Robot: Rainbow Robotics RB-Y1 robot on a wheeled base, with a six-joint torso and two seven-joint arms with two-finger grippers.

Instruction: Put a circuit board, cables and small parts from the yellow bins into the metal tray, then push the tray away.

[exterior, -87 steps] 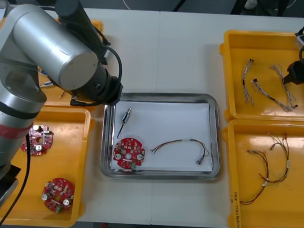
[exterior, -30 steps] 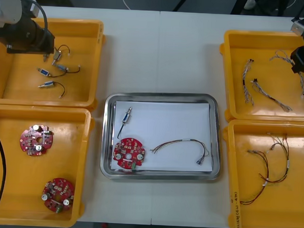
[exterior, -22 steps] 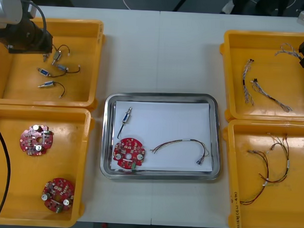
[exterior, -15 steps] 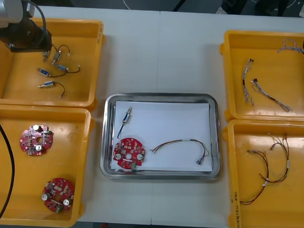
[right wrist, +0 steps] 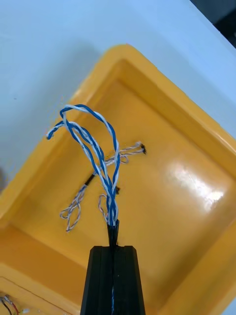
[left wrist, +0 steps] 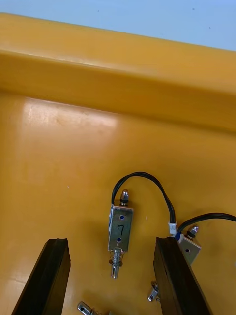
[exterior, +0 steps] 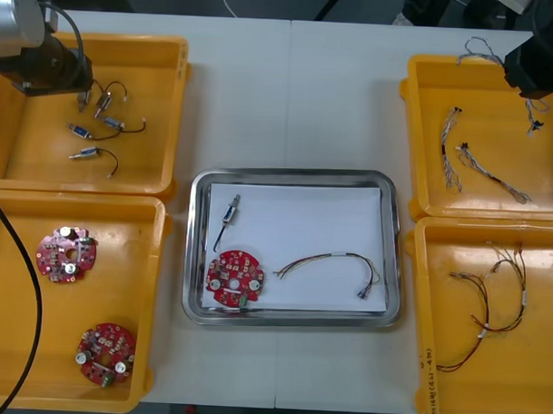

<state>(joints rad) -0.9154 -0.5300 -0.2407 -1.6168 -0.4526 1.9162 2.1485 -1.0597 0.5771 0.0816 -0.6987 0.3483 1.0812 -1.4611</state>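
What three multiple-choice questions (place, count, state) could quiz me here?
1. Where is the right gripper? A above the far right yellow bin; B on the floor; C behind the robot.
2. Round red circuit boards in the near left yellow bin? A one; B two; C four.
3. The left gripper is: A open; B shut on a cable; C shut on nothing.
Answers: 1 A, holding a twisted blue and white cable there; 2 B, two lie there; 3 A, fingers apart above a small metal part.
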